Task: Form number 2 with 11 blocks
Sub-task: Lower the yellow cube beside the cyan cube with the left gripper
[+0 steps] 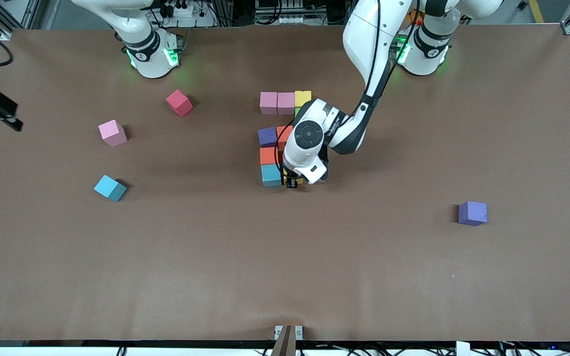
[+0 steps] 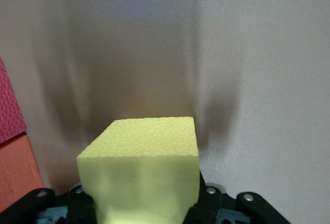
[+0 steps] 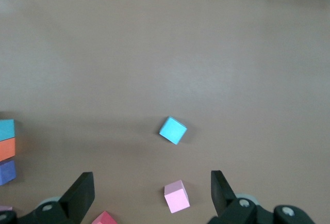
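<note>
Left claw (image 1: pixel 292 183) grips a yellow block (image 2: pixel 144 175) beside the teal block (image 1: pixel 271 175).

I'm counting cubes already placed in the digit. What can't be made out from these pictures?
- Front view: the left arm's wrist covers the digit on the side toward its own base, so the count is uncertain.
- Front view: the left gripper hides most of its yellow cube.
- Left wrist view: that cube blocks the spot beneath.
</note>
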